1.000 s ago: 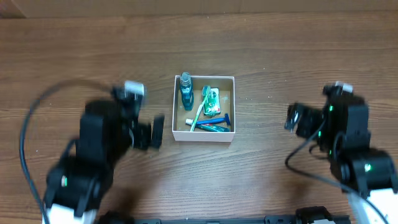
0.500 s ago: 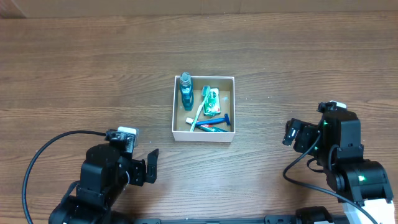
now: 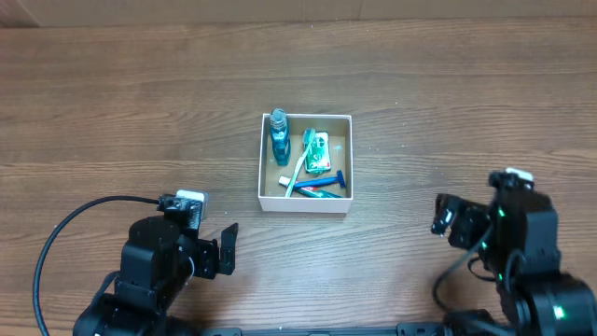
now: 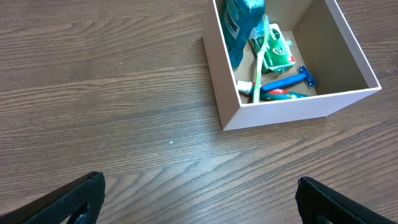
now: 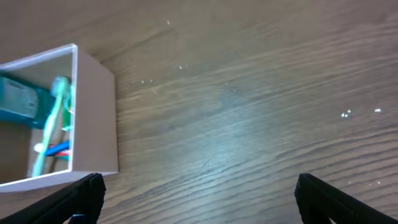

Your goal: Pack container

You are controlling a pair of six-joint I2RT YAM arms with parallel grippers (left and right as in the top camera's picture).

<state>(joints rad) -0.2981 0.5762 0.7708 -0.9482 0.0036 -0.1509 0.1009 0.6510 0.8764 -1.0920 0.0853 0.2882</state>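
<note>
The container [image 3: 265, 164], a small square white-walled box with a tan floor, sits mid-table. Inside lie a teal bottle [image 3: 279, 140], a white and green toothbrush [image 3: 299, 164], a green packet [image 3: 320, 154], a blue razor [image 3: 331, 180] and a red and blue tube [image 3: 313, 192]. It also shows in the left wrist view [image 4: 219, 81] and in the right wrist view [image 5: 93, 118]. My left gripper [image 3: 227, 250] is open and empty, down and left of the box. My right gripper [image 3: 450, 221] is open and empty, to the box's right.
The wooden table [image 3: 420, 84] runs all round the box. A black cable [image 3: 56, 245] loops at the left arm. The arm bases fill the bottom corners of the overhead view.
Both arms have drawn back toward the near edge, away from the box. The left arm pulled back first and now rests still; the right arm kept moving down. The box's contents have not moved.
</note>
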